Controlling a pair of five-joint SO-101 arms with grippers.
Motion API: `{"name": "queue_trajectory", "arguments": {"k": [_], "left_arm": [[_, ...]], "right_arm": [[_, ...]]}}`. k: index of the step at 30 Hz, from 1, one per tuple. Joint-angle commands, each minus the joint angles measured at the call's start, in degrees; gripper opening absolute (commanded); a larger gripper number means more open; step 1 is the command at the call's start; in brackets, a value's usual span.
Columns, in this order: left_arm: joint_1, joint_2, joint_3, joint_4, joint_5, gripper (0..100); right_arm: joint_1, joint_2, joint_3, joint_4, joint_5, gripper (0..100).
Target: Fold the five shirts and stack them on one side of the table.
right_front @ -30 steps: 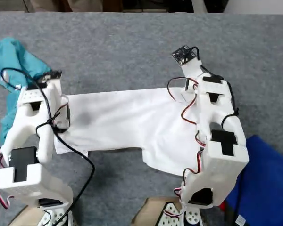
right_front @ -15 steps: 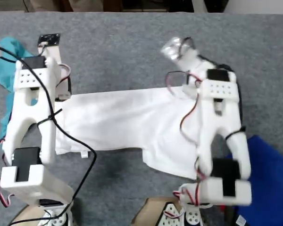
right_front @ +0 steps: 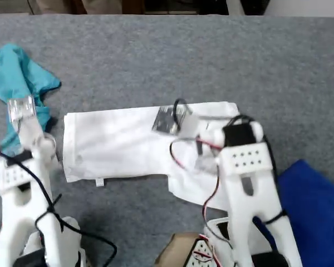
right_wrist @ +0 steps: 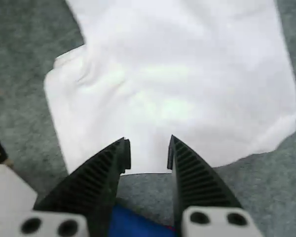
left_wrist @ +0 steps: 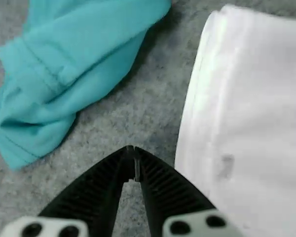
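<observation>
As the white shirt (right_front: 122,144) lies crosswise, the right gripper (right_wrist: 149,148) hangs open, empty, over one end; the left gripper (left_wrist: 133,163), closed and empty, sits beside the other.

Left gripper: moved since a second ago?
Yes. The left gripper came off the left edge of the flat white cloth shirt, out to the left; it's now shut above the grey table, between that shirt and the crumpled teal shirt.

High view looks down over table (right_front: 156,50); wrist views close, downward; all share white shirt (right_front: 122,142).
</observation>
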Motion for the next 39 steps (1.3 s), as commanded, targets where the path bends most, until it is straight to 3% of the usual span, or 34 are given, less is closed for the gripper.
{"name": "queue_trajectory", "arguments": {"k": [1,11,20,28,39], "left_arm": [[-2.0,-2.8,4.2,-5.6,2.5,2],[-2.9,-2.3,3.8,-6.1,3.2,2],[-2.9,-2.3,4.0,-6.1,3.2,2],[-2.8,-2.3,4.0,-6.1,3.2,2],[-2.8,-2.3,4.6,-6.0,3.2,2]], "right_arm": [[-4.2,-2.8,6.3,1.7,0.9,17.8],[-9.4,-3.0,18.9,-2.6,0.2,22.4],[-9.8,-2.6,28.0,-18.4,0.4,22.7],[-9.1,-2.3,33.6,-25.0,0.4,22.7],[-9.0,15.7,25.3,-25.8,1.9,20.0]]}}
